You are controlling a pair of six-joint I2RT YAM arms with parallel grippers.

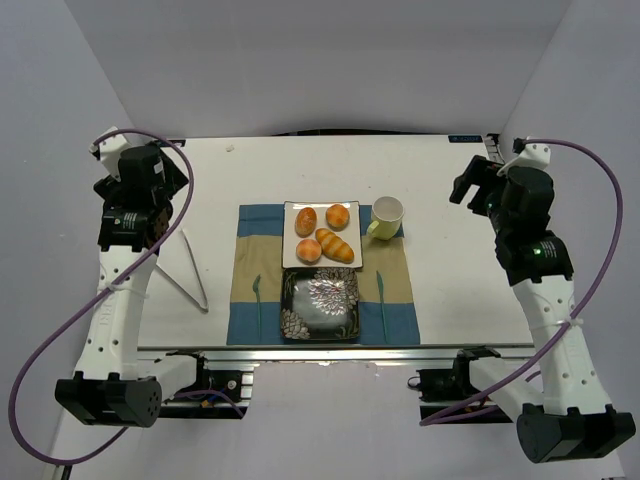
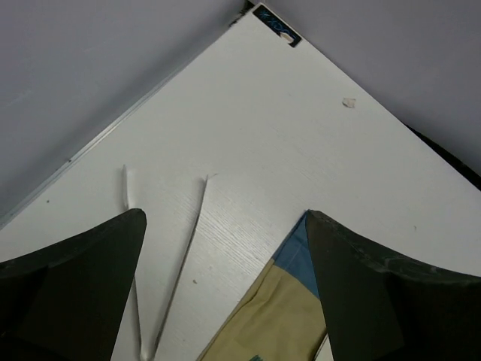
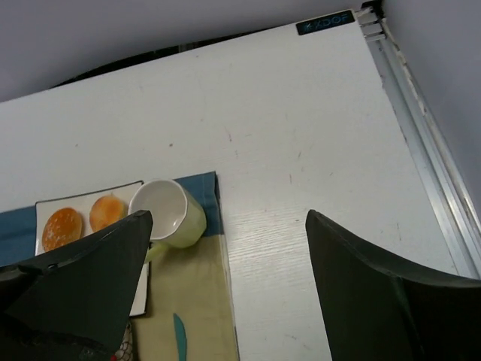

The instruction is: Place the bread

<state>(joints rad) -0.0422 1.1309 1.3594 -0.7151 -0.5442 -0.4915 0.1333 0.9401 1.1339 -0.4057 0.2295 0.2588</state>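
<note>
The bread (image 1: 306, 220), a small smooth oval roll, lies at the far left of a white square plate (image 1: 292, 208) with two rounder buns and a longer ridged roll. In the right wrist view it shows at the left edge (image 3: 62, 228), beside one bun. A dark patterned plate (image 1: 320, 305) sits just in front, on a blue and tan placemat (image 1: 245, 285). My left gripper (image 1: 168, 185) (image 2: 224, 218) is open and empty, raised at the table's left. My right gripper (image 1: 470, 187) (image 3: 228, 216) is open and empty, raised at the right.
A pale green mug (image 1: 386, 216) (image 3: 167, 214) stands right of the white plate. White tongs (image 1: 190, 265) (image 2: 180, 263) lie left of the placemat. Two teal utensils (image 1: 381, 290) lie on the mat beside the dark plate.
</note>
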